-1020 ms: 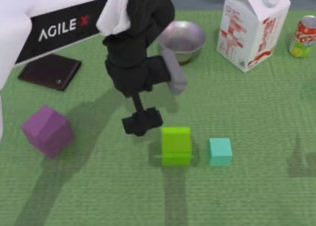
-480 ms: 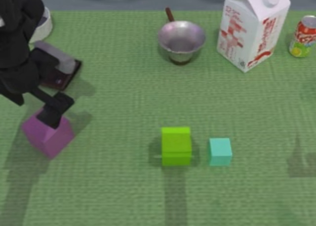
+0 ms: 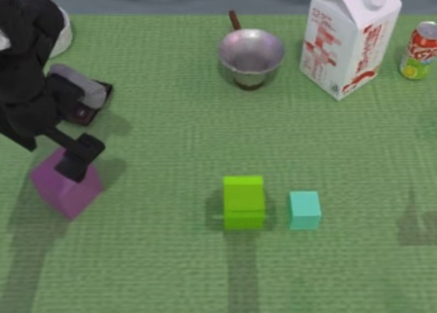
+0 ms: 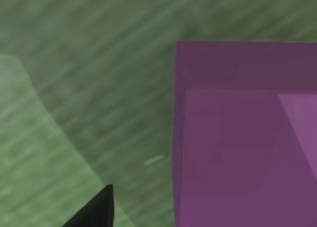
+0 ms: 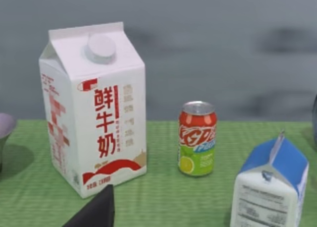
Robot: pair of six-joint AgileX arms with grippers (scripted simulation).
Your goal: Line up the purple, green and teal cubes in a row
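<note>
The green surface [image 3: 171, 272] carries everything. At its left edge in the top view, the left arm is bent down over the purple cube [image 3: 67, 186], and the left tool [image 3: 78, 159] is placed at the upper right part of this cube. Whether the tool is open or closed cannot be told; in the left wrist view only one dark fingertip [image 4: 96, 209] is seen beside the purple cube [image 4: 242, 138]. The green cube [image 3: 244, 202] and, just beside it to the right, the teal cube [image 3: 304, 210] are already set as a pair near the centre. The purple cube lies well apart, so it is probably approached for carrying into the row. The right arm is not seen in the top view.
</note>
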